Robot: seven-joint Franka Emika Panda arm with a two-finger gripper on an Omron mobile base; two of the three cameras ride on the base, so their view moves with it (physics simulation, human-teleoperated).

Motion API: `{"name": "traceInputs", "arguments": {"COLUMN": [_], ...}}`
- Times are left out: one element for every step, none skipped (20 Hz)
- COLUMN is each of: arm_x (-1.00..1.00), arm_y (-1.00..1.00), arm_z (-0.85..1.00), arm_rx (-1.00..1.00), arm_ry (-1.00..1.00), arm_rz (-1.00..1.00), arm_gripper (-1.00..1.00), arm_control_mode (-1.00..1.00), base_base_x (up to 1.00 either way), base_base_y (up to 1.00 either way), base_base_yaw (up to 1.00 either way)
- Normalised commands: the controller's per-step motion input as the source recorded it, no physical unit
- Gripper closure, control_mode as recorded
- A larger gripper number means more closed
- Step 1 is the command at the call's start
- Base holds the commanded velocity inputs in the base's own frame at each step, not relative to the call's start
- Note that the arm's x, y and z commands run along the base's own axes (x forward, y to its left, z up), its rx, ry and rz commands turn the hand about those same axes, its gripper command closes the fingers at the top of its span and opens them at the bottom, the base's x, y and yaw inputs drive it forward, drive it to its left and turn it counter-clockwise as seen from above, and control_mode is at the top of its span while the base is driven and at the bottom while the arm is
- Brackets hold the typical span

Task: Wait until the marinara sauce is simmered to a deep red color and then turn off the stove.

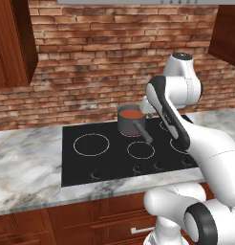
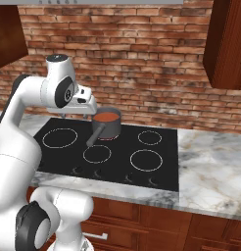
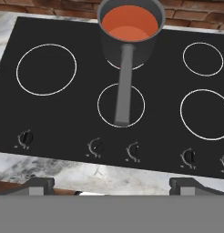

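The claw (image 3: 112,184) hangs above the stove's (image 3: 63,118) front edge, fingers spread wide apart, holding and touching nothing. The arm folds back, hand aimed down at the knobs (image 3: 96,147). At 12 o'clock, on the rear middle burner, sits the saucepan (image 3: 127,43) of orange-red sauce (image 3: 129,22), handle pointing toward 6.

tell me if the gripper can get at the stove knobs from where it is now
Probably yes. The open gripper hovers above the stove, looking down on its knob row. Nothing lies between; the saucepan handle stops short of the knobs.
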Motion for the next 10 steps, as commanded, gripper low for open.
{"name": "traceInputs", "arguments": {"arm_x": [0.0,0.0,0.0,0.0,0.0,0.0,0.0,0.0,0.0,0.0], "arm_y": [0.0,0.0,0.0,0.0,0.0,0.0,0.0,0.0,0.0,0.0], "arm_z": [0.0,0.0,0.0,0.0,0.0,0.0,0.0,0.0,0.0,0.0], "arm_rx": [0.0,0.0,0.0,0.0,0.0,0.0,0.0,0.0,0.0,0.0], "arm_ry": [0.0,0.0,0.0,0.0,0.0,0.0,0.0,0.0,0.0,0.0], "arm_rz": [0.0,0.0,0.0,0.0,0.0,0.0,0.0,0.0,0.0,0.0], "arm_gripper": [-1.0,-1.0,-1.0,-1.0,-1.0,-1.0,-1.0,-1.0,-1.0,-1.0], "arm_control_mode": [-1.0,-1.0,-1.0,-1.0,-1.0,-1.0,-1.0,-1.0,-1.0,-1.0], "base_base_x": [0.0,0.0,0.0,0.0,0.0,0.0,0.0,0.0,0.0,0.0], "base_base_y": [0.0,0.0,0.0,0.0,0.0,0.0,0.0,0.0,0.0,0.0], "base_base_yaw": [0.0,0.0,0.0,0.0,0.0,0.0,0.0,0.0,0.0,0.0]}}
